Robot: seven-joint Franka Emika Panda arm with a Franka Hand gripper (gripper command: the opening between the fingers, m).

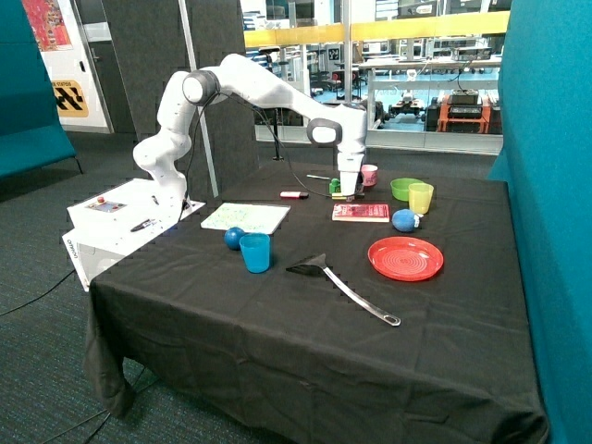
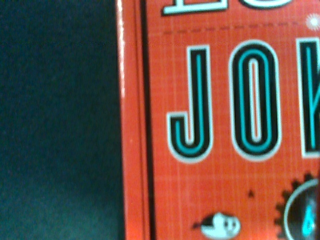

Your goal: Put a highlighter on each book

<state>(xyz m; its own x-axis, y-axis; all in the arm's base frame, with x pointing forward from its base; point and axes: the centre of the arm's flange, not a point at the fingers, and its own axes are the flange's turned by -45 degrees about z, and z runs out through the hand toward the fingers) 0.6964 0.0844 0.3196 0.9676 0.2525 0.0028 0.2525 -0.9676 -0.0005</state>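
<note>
The small red book (image 1: 361, 213) lies on the black tablecloth near the middle back; its red cover with pale print (image 2: 225, 125) fills the wrist view. My gripper (image 1: 349, 192) hangs low over the book's far edge. The larger white book speckled green (image 1: 246, 216) lies further along the table, towards the robot's base. The red highlighter (image 1: 294, 194) lies on the cloth between the two books. The pale yellow highlighter is visible just behind the red book. Neither book has a highlighter showing on it.
Around the red book stand a green object (image 1: 335, 186), a pink cup (image 1: 369, 174), a green bowl (image 1: 404, 188), a yellow cup (image 1: 421, 198) and a blue ball (image 1: 404, 220). A red plate (image 1: 405, 257), a spatula (image 1: 342, 285), a blue cup (image 1: 255, 252) and another blue ball (image 1: 234, 238) sit nearer the front. A thin pen (image 1: 319, 177) lies at the back.
</note>
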